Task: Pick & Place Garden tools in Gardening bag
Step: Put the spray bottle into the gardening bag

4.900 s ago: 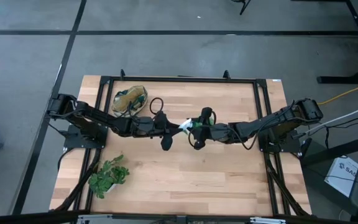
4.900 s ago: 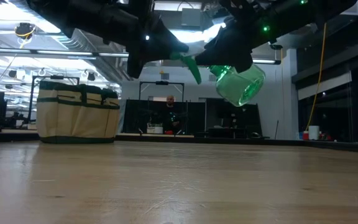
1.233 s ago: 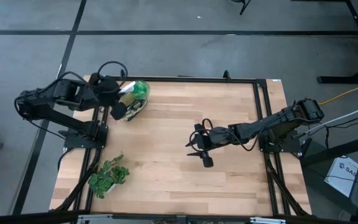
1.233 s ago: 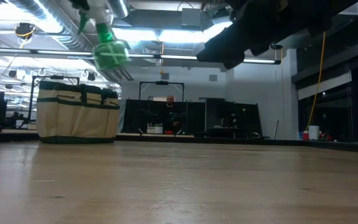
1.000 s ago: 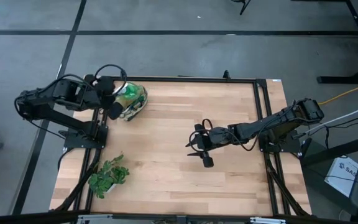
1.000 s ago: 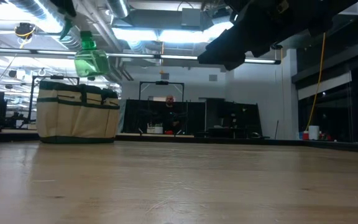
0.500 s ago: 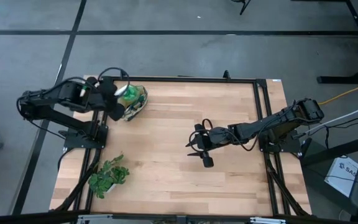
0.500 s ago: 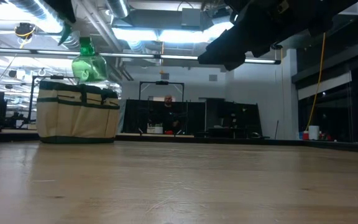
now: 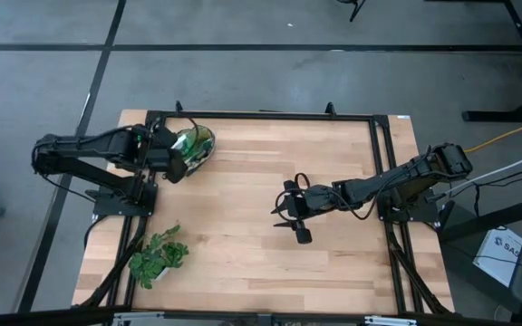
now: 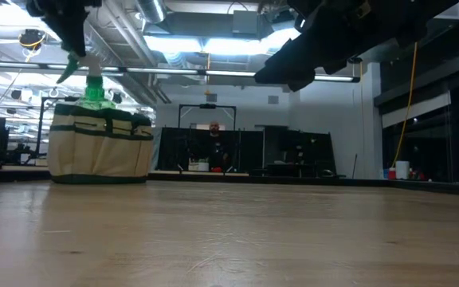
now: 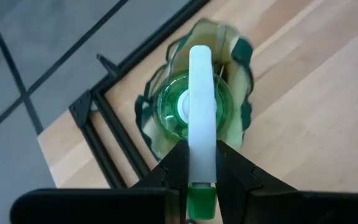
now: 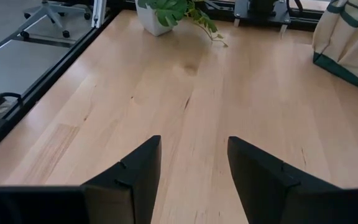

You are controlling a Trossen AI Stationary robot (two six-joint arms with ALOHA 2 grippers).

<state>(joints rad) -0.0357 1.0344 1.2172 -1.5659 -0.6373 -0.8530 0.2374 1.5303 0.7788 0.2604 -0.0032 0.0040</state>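
The gardening bag (image 9: 198,145), dark green and cream, stands at the table's far left corner and also shows in the low view (image 10: 100,147). My left gripper (image 9: 172,161) is above it, shut on the green spray bottle (image 11: 194,109), whose body sits down inside the bag's opening. Only the bottle's neck and nozzle (image 10: 92,89) show above the rim. My right gripper (image 9: 288,220) hangs open and empty over the middle of the table. The other garden tools do not show. My left gripper pinches the bottle's white spray head (image 11: 201,134) between its two fingers (image 11: 174,167), along its length. The fingers come from above, pointing down. The bottle hangs upright below them, its green body inside the bag's mouth; whether it rests on the bag's bottom is hidden.
A leafy plant in a white pot (image 9: 157,258) stands near the front left corner and also shows in the right wrist view (image 12: 173,12). The black frame rails (image 9: 261,116) run along the table's edges. Bare wood lies between the two arms.
My left gripper has moved left to above the bag, still shut on the spray bottle. The bottle, first held over the middle of the table, has been carried left and lowered upright into the bag until only its neck and head show.
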